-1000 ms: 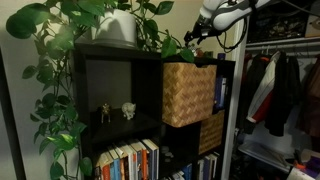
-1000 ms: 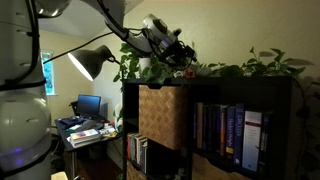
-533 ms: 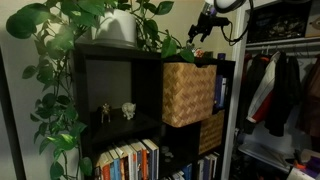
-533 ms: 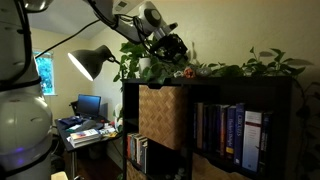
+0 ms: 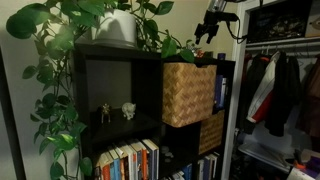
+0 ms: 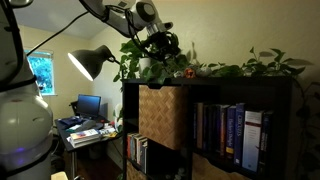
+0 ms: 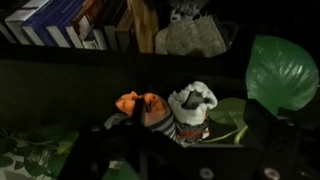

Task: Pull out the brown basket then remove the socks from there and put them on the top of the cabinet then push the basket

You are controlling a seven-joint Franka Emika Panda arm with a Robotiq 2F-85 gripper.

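Socks (image 7: pixel 172 108) lie in a small heap on top of the cabinet (image 5: pixel 110 82), one orange with dark stripes and one white with a red-and-black pattern, beside a big green leaf (image 7: pixel 281 70). In an exterior view they show as a small bright spot (image 6: pixel 185 72) on the cabinet's top edge (image 6: pixel 240 88), among the trailing plant (image 5: pixel 58 60). The gripper (image 5: pixel 208 34) hangs in the air above that spot, clear of the socks. In the wrist view its dark fingers look spread apart, with nothing between them. The brown basket (image 5: pixel 188 93) sits in the upper compartment and sticks out past the cabinet's front; it shows in the opposite view too (image 6: pixel 163 115). Books (image 5: pixel 126 160) fill the shelf below.
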